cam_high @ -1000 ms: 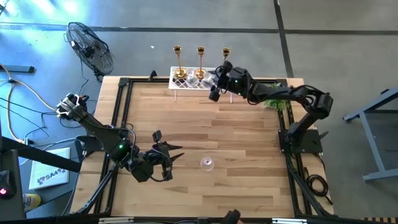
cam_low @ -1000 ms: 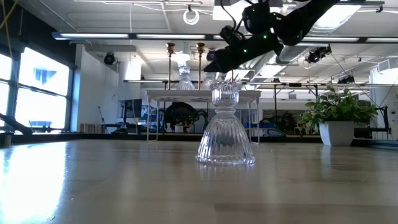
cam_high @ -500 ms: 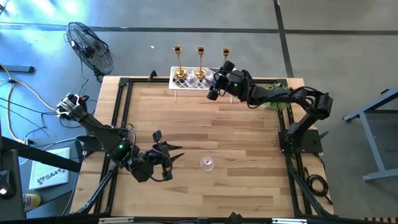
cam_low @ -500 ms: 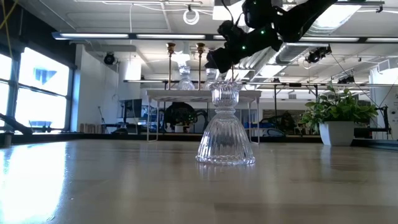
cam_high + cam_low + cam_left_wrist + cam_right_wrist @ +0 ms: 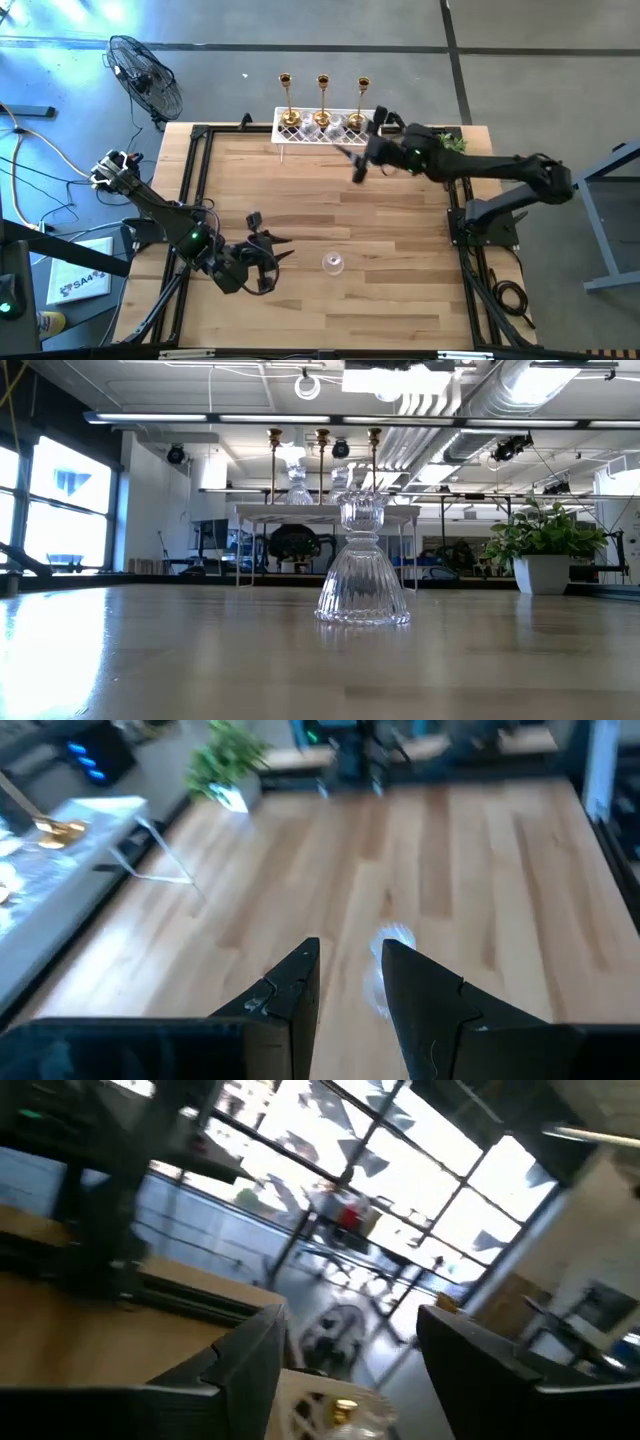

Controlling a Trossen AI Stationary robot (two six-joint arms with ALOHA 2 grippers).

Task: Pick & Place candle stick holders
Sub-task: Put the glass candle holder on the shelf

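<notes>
One clear glass candle stick holder [image 5: 333, 263] stands upright on its wide ribbed base in the middle of the table's near half; it also shows in the low view [image 5: 362, 565]. Three gold holders [image 5: 322, 98] stand in a row on the far side of the white lattice rack [image 5: 300, 138], with other clear glass holders [image 5: 345, 124] on it. My left gripper [image 5: 280, 248] is open just left of the lone glass holder, which lies past its fingers in the left wrist view [image 5: 385, 958]. My right gripper [image 5: 357, 170] is open and empty, in the air near the rack's right end.
A small green plant in a white pot [image 5: 545, 555] stands at the table's far right corner. A black frame [image 5: 195, 180] runs along the table's edges. A floor fan [image 5: 145, 75] stands beyond the far left corner. Bare wood lies between the rack and the lone glass holder.
My right gripper has drawn back from the rack's right end, toward the table's near edge and a little right. It has risen out of the low view, and its elbow has swung out to the right. It carries nothing. The left arm and the lone glass holder have kept still.
</notes>
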